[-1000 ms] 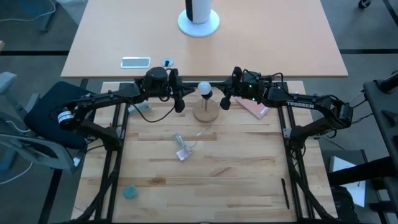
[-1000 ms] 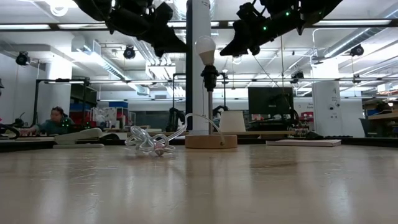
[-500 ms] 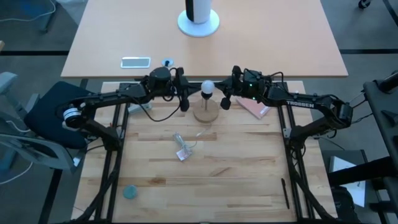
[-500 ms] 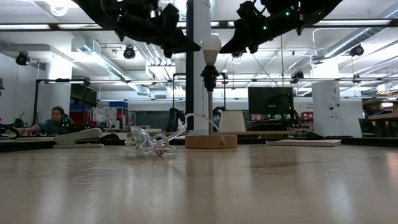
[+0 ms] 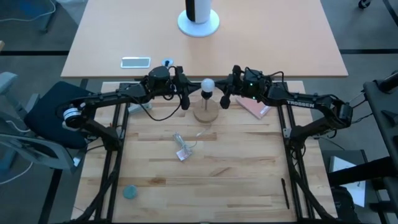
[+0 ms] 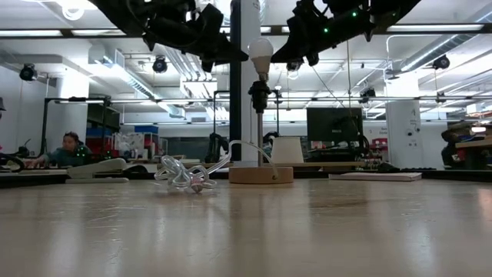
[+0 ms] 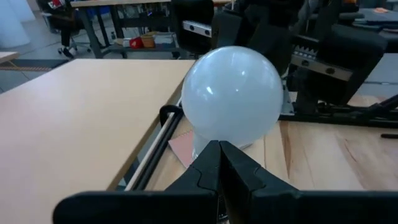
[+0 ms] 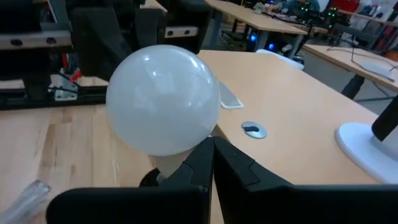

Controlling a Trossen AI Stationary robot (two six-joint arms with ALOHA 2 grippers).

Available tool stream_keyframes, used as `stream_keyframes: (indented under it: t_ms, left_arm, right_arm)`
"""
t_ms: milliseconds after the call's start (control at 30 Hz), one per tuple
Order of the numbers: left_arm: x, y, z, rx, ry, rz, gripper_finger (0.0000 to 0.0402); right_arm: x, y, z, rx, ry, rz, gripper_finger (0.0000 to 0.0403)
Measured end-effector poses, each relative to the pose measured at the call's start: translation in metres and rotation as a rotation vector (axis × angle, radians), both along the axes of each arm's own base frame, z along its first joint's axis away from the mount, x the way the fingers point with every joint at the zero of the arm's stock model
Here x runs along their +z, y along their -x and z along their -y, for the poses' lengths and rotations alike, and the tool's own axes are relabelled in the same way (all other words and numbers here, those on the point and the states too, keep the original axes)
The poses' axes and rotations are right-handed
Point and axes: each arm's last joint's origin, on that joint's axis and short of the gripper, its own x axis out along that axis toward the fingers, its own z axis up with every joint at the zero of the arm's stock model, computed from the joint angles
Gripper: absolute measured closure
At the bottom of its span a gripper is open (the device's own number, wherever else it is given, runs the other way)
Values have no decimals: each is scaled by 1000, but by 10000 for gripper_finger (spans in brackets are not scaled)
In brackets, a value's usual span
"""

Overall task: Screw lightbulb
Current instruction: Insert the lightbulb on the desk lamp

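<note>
The frosted white lightbulb stands base-down in the black socket, which sits on a thin stem above the round wooden base at the table's far middle. My left gripper is shut at the bulb's left side. On the bulb's right side my right gripper is shut too. Both are raised to bulb height and point nearly level at the bulb's lower taper. My left gripper's shut fingertips meet the bulb's lower taper from the table's left, nearly level; no gap shows, though I cannot tell for sure that they touch. My right gripper's shut fingertips meet the bulb's lower taper from the table's right, nearly level, above the socket; whether they touch cannot be told for sure. The bulb stands upright in the socket.
A coiled clear cord lies nearer on the table, left of the base. A pink pad lies under the right arm. A teal disc and a black pen lie near the front. The far table holds a phone.
My left gripper has moved toward the table's right, up to the bulb, and stopped there. The bulb's head has shifted a little to the right and now stands straighter over the socket. My right gripper has kept its place.
</note>
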Motion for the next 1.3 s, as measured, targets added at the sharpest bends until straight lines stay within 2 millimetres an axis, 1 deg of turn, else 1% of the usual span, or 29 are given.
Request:
stream_keyframes:
  t_ms: [100,267,600,867,933,1033,1200,1300]
  left_arm:
    - [1,0,0,4,14,15,401]
    - [4,-1,0,9,21,50,401]
    - [3,-1,0,16,64,50,401]
    - [3,0,-1,19,66,48,401]
    - [2,0,-1,22,70,38,401]
    - [1,2,-1,15,49,1,401]
    - [-6,4,3,-13,15,-86,401]
    - [-7,4,3,-15,11,-96,401]
  right_arm:
    - [3,0,0,-2,-27,4,396]
    - [2,0,-1,2,-45,-5,396]
    - [2,0,0,-7,-62,-4,396]
    - [0,1,0,-16,-56,-27,396]
    - [-3,2,0,-16,-40,-74,396]
    - [-13,6,-2,-7,-51,-193,396]
    - [-38,22,-6,-5,-169,-480,396]
    - [-46,33,-8,-79,-273,-582,396]
